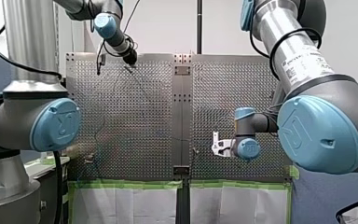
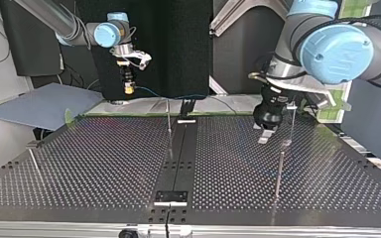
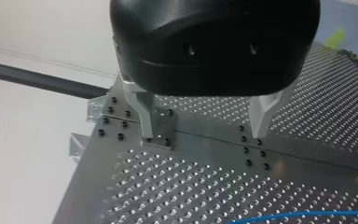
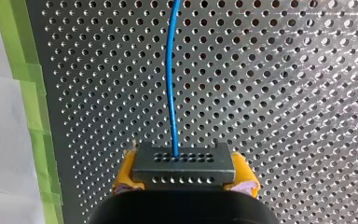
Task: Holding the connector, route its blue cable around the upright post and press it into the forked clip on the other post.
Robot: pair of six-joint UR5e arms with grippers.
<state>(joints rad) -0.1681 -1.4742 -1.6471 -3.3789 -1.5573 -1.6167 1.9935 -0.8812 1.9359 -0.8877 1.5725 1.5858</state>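
Clamping the dark grey rectangular connector in yellow pads, my right gripper held it over the perforated metal table; its thin blue cable hung unrouted, unclipped. My left gripper gaped wide, metal fingers empty.

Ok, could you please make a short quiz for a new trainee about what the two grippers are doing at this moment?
1. Fill the gap: the connector sits between the ___ pads of my right gripper.
2. True or false: my left gripper is shut on the blue cable.
3. Choose one: in the left wrist view, what is between the left gripper's fingers? A) a post B) nothing C) the connector

Key: 1 yellow; 2 false, it is open and the cable runs from the connector in my right gripper; 3 B.
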